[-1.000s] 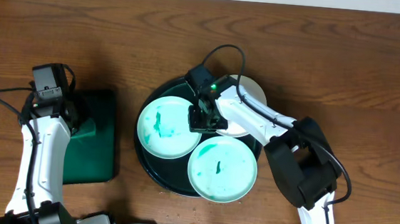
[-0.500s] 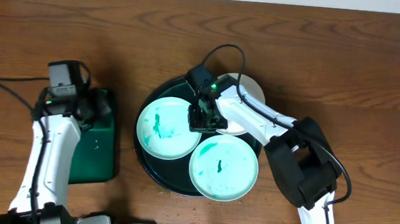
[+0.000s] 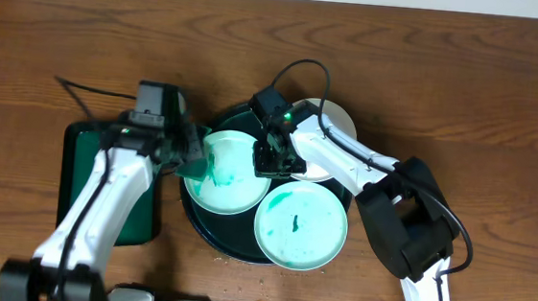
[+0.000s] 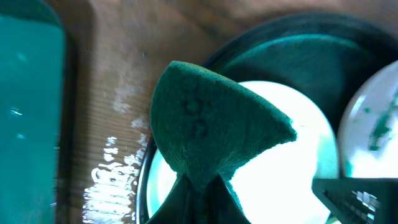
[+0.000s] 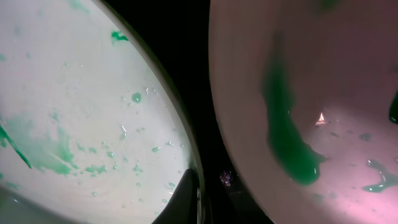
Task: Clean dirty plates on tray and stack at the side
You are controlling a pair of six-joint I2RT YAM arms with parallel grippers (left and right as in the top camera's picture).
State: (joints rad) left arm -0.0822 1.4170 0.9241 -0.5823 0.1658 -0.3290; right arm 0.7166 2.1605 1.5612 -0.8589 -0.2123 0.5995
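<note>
On the worktop [image 3: 468, 60], the round dark tray [image 3: 202, 224] holds a left plate [image 3: 228, 188], a front plate [image 3: 299, 228] and a rear plate [image 3: 336, 127], 3 in all, white and streaked teal. My left gripper [image 3: 188, 152] is clamped on a green cloth [image 4: 211, 124], held over the left plate's outer edge. My right gripper [image 3: 268, 158] is closed at that plate's opposite rim, beside the rear plate; whether it pinches the rim I cannot tell. A rectangular green tray [image 3: 81, 150] lies near the round tray.

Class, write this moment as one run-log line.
left end effector: shut on green cloth, above left plate | right end effector: shut, at that plate's rim | tray: three smeared plates
</note>
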